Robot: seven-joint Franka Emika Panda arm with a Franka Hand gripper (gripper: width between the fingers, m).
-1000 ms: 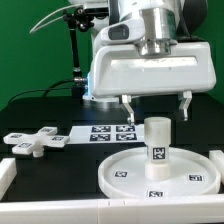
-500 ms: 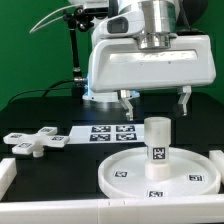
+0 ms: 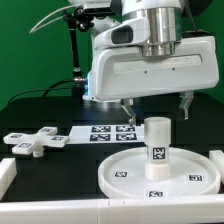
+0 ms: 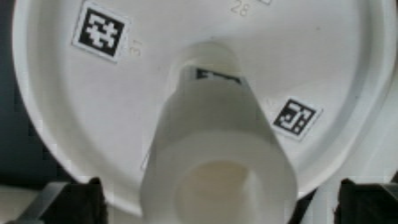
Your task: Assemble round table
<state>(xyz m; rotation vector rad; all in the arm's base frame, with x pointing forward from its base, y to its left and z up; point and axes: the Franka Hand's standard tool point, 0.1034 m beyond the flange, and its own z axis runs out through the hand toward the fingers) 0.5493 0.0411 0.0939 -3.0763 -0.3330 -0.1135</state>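
- Pincer (image 3: 156, 106) is hanging spread above the leg (image 3: 157, 138), as I am lining up a grasp.
- Leg is standing upright on the disc (image 3: 130, 160), likely awaiting tightening.

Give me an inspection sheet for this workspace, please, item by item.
Surface: black tabletop, white straight border rail along its near edge.
Job's things: short white plastic cylinder leg upright on the large white rimmed round disc; white cross-shaped foot piece lies apart.
Clutter: nothing seen.
Grasping part: tool open, above the leg, empty.
Cables: black cable arcs behind the arm.
Surroundings: green backdrop; marker board lies flat.
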